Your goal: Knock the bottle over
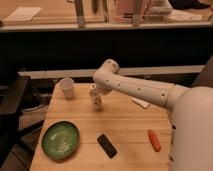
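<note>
Bottle (pixel 97 101) upright on wooden surface (pixel 125 125), back-centre, right of white paper cup (pixel 67 88) and apart from it. Hand (pixel 95 92) down at the bottle's top, hidden under the white arm (pixel 135 87) reaching in from the right; closed, cannot tell whether touching. Green plate (pixel 60 140) front left. Black flat object (pixel 106 145) front centre. Orange carrot-like item (pixel 154 140) front right. Small white flat piece (pixel 141 103) right of the bottle, partly under the arm.
</note>
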Tool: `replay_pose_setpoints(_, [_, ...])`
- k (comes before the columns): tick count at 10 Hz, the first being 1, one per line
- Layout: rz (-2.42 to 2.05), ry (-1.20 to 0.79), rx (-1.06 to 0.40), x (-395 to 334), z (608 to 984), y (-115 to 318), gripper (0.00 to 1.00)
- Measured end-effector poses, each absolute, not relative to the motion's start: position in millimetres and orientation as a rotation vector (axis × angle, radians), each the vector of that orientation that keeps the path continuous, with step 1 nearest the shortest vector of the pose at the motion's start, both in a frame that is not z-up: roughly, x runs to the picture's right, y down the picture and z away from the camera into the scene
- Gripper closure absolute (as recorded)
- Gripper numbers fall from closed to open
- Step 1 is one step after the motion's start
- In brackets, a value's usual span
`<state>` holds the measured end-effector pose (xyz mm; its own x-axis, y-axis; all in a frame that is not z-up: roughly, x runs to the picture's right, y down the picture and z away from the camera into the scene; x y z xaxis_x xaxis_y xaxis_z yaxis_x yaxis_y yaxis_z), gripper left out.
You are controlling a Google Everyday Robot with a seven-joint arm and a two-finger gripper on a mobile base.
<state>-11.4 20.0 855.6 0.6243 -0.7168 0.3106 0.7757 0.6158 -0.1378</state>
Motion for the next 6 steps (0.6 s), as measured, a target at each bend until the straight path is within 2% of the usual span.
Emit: replay_pose_setpoints(6, [-0.864,-0.238,-0.265,-13.5,856.9,20.9,1.00])
